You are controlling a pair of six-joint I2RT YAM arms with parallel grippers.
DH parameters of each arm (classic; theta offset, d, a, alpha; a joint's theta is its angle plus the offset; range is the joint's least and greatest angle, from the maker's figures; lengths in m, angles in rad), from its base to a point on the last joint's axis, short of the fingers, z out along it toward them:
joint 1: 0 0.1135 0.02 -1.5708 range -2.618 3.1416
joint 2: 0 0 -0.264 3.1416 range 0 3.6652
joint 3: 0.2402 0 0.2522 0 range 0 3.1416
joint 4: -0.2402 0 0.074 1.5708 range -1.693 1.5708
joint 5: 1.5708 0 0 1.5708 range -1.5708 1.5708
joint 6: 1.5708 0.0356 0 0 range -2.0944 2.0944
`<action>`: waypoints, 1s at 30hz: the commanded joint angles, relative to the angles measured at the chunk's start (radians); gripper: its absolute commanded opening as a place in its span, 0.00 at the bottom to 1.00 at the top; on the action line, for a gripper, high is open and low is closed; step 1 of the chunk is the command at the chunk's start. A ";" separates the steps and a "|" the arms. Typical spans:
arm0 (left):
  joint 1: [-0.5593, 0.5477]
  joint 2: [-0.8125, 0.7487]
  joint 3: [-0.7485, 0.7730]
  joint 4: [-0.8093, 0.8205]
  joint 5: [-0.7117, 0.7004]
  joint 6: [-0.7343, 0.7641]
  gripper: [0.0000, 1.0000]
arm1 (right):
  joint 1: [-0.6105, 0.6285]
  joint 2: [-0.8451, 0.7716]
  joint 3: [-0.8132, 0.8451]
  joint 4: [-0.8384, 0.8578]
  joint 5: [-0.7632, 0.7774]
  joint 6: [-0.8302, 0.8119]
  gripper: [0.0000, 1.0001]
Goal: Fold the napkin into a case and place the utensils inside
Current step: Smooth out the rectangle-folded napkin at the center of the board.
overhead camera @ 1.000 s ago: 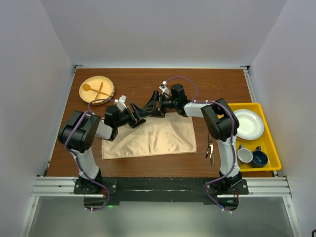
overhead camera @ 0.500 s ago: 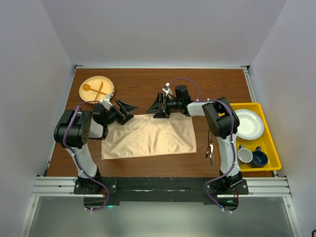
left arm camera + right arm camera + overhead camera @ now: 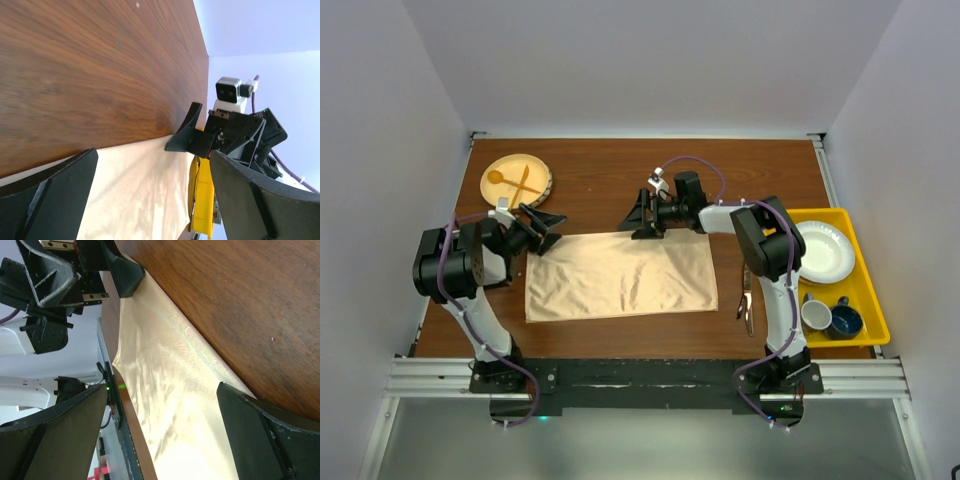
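- Napkin (image 3: 620, 277) lies flat at centre frame on the worktop (image 3: 590, 170); no case formed yet.
- Left pincer (image 3: 546, 227) and right pincer (image 3: 636, 221) both stand apart and empty, low at the napkin's upper edge, the left one sweeping outward along that edge to smooth it.
- Utensils (image 3: 746, 300) lie just right of the napkin.

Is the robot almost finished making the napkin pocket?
Not nearly. Done: the napkin lies folded in half on the table. In hand: smoothing the fold; the left gripper and right gripper stand open at its far edge. Left: the rest of the folding, then slipping the utensils, lying beside it, inside.
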 commanded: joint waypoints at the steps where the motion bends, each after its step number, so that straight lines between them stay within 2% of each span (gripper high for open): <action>1: 0.074 -0.009 -0.016 -0.042 0.015 0.081 1.00 | -0.014 0.056 0.001 -0.137 0.061 -0.068 0.98; 9: 0.181 -0.035 -0.010 -0.078 0.068 0.132 1.00 | -0.012 0.062 0.015 -0.152 0.058 -0.086 0.98; 13: 0.250 -0.083 0.019 -0.104 0.138 0.179 1.00 | -0.012 0.056 0.036 -0.155 0.053 -0.099 0.98; 15: 0.249 -0.133 0.047 -0.158 0.164 0.213 1.00 | -0.002 0.047 0.059 -0.168 0.044 -0.112 0.98; 20: 0.180 -0.255 0.116 -0.292 0.227 0.279 1.00 | 0.033 -0.033 0.085 -0.125 -0.008 -0.033 0.98; 23: 0.091 -0.321 0.113 -0.335 0.190 0.294 1.00 | 0.067 -0.080 0.085 -0.057 -0.016 0.068 0.98; 27: -0.010 -0.316 0.046 -0.259 0.089 0.207 1.00 | 0.107 -0.085 0.084 0.056 -0.010 0.174 0.98; 30: -0.016 -0.263 0.004 -0.214 0.029 0.164 1.00 | 0.119 -0.049 0.095 0.117 -0.011 0.242 0.98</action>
